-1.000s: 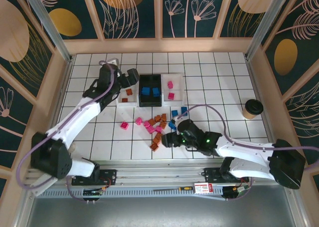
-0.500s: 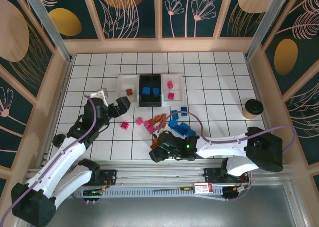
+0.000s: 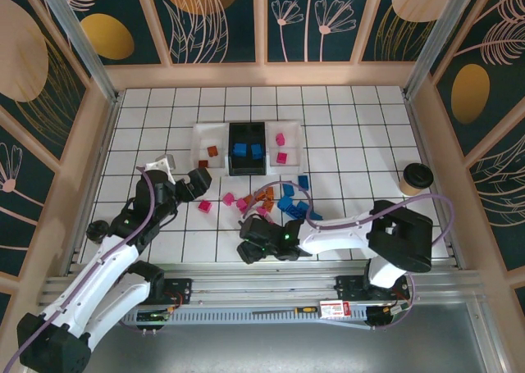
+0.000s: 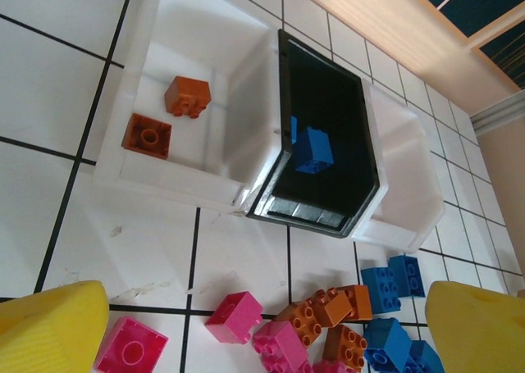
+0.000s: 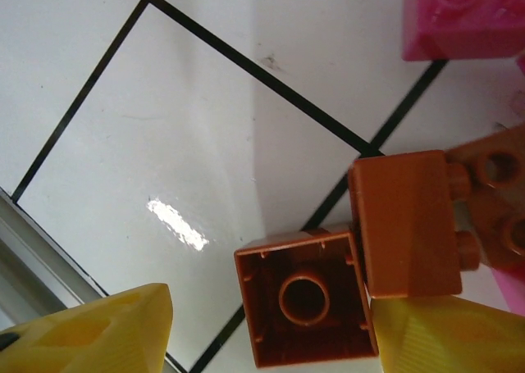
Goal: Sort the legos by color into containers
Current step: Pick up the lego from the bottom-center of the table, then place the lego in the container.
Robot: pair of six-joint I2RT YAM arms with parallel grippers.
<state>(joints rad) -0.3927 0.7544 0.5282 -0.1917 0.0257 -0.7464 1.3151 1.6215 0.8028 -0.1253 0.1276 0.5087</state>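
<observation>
Hand on right (image 3: 246, 250) shifted left, narrowing.

left arm stretched forward; left tool (image 3: 199, 178) jaws wide | right arm bent leftward; right tool (image 3: 246, 251) low, jaws apart

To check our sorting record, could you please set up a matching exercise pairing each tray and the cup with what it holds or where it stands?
Column one:
1. left white tray
2. black tray
3. right white tray
4. paper cup

Column two:
A. blue bricks inside
B. stands apart at the far right
C. pink bricks inside
D. orange bricks inside

Pairs: 1-D; 2-A; 3-C; 4-B
</observation>
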